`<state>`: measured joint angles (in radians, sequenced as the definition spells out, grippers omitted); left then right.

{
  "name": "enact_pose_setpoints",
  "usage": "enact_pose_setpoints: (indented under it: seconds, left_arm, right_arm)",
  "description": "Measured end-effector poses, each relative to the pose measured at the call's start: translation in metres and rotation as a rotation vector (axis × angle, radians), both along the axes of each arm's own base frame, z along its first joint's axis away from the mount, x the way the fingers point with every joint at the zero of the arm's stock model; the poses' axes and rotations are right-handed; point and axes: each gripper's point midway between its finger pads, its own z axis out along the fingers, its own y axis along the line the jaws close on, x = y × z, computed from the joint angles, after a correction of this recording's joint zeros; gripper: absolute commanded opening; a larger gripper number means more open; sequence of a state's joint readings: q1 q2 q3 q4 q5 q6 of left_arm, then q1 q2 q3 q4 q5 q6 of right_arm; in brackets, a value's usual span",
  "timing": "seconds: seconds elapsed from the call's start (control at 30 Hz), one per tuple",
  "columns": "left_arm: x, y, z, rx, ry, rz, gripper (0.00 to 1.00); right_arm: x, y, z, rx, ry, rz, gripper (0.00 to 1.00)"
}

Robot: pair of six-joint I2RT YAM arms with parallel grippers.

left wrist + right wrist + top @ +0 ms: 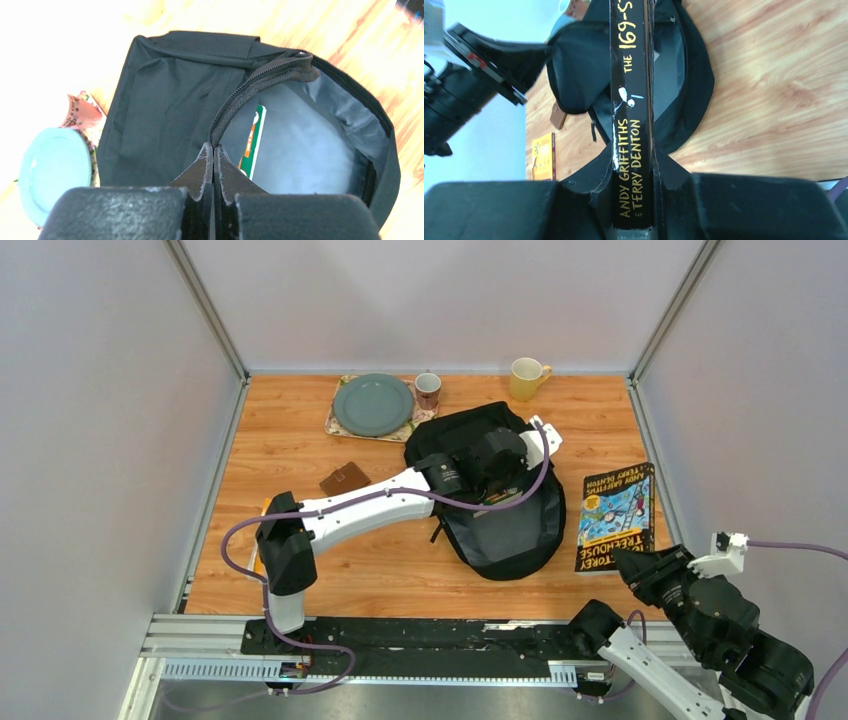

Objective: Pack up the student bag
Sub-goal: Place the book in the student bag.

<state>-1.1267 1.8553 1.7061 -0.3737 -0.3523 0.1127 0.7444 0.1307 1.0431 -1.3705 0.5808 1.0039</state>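
Observation:
The student bag (pixel 510 530) lies in the middle of the table, black, its top opening unzipped. My left gripper (pixel 497 468) hangs over it. In the left wrist view that gripper (pixel 214 148) is shut on the zipper edge of the bag (pixel 165 110), holding the opening up. A green book (pixel 253 142) shows inside against the grey lining. My right gripper (pixel 633 165) is shut on the black spine of a storybook (pixel 631 75), which points toward the bag (pixel 694 85). From above, the storybook (pixel 615 510) is to the right of the bag, the right gripper (pixel 635 568) at its near end.
At the back stand a green plate (pixel 372 403) on a patterned tray (pixel 335 420), a small mug (pixel 428 390) and a yellow mug (pixel 526 378). A brown wallet (pixel 345 478) lies left of the bag. A yellow booklet (pixel 543 157) lies near the left arm. Walls close three sides.

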Motion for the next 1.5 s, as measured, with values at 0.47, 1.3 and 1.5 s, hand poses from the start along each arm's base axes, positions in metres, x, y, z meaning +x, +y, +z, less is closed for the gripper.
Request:
enact_pose_setpoints:
  seconds: [0.47, 1.3, 1.5]
  left_arm:
    - [-0.002, 0.004, 0.035, -0.052, -0.063, -0.006, 0.0]
    - [-0.027, 0.025, 0.034, -0.115, -0.015, -0.037, 0.0]
    - [-0.032, 0.029, 0.042, -0.137, -0.012, -0.052, 0.0]
  right_arm:
    - [-0.028, 0.077, -0.051, 0.164, 0.284, 0.309, 0.0]
    - [0.041, 0.177, -0.077, 0.357, 0.29, 0.399, 0.0]
    - [0.045, 0.179, -0.076, 0.36, 0.281, 0.394, 0.0]
